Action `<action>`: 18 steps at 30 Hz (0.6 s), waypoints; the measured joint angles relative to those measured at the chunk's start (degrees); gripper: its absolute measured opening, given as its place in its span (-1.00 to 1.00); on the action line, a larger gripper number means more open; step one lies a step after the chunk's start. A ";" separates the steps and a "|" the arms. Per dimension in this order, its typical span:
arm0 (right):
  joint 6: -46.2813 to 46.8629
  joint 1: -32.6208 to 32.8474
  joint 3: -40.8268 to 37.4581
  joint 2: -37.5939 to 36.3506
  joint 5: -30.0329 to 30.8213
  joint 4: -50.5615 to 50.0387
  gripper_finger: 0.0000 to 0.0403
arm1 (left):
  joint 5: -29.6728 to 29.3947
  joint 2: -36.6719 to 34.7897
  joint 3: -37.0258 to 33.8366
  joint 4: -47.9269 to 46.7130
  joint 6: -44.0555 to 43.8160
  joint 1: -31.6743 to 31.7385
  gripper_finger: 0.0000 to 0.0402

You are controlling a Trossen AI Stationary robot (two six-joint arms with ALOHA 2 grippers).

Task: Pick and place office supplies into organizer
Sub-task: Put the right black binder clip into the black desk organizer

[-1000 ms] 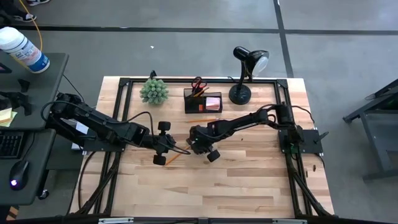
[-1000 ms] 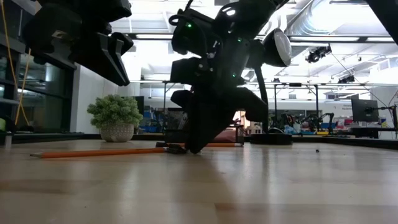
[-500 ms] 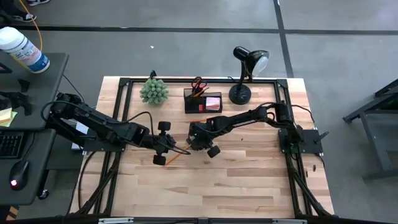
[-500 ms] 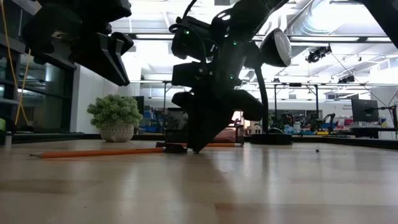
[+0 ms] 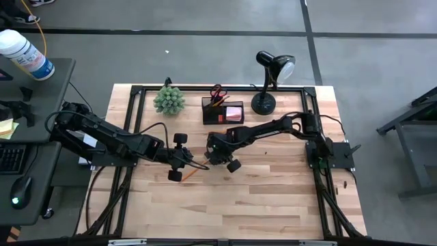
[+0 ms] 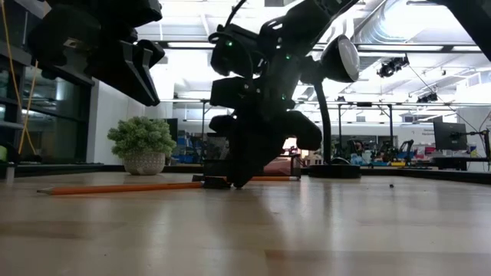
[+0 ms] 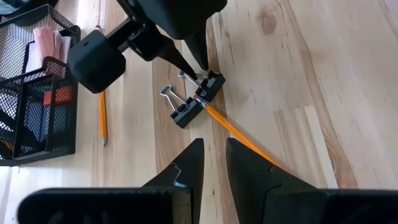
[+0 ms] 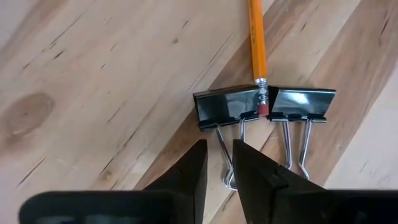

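Nearest the table's front edge, only bare wood (image 5: 259,198) is seen. Around the middle of the table, the left gripper (image 5: 186,164) is held well above an orange pencil (image 7: 239,132) that lies at an angle on the boards; its fingers (image 7: 186,163) are nearly closed, a narrow gap is left between them, and nothing is held. At the pencil's eraser end two black binder clips (image 8: 227,104) lie side by side, touching the pencil, with their wire handles flat on the wood. The right gripper (image 5: 210,158) is lowered to the table right at these clips; its fingers (image 8: 194,163) are drawn close with a slim gap, one wire handle of a clip is seen running into that gap, and whether it is actually pinched cannot be told. A second pencil (image 7: 101,115) lies farther back, just in front of the organizer (image 5: 222,111). The organizer stands near the back edge, midway along it, with scissors (image 5: 217,93) upright in its taller part and a pink sticky-note pad (image 5: 234,113) in its tray. It is flanked by a green plant (image 5: 168,100) and a black desk lamp (image 5: 268,82).
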 joint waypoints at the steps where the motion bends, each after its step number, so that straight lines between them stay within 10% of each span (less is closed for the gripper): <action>1: 0.07 0.00 0.02 0.29 -0.27 0.02 -0.65 | 0.00 0.00 0.00 0.00 0.00 -0.01 -0.71; 18: 4.03 -0.13 0.02 3.07 -8.32 -2.95 -0.94 | 0.00 0.00 0.00 0.04 -0.04 -0.02 -0.71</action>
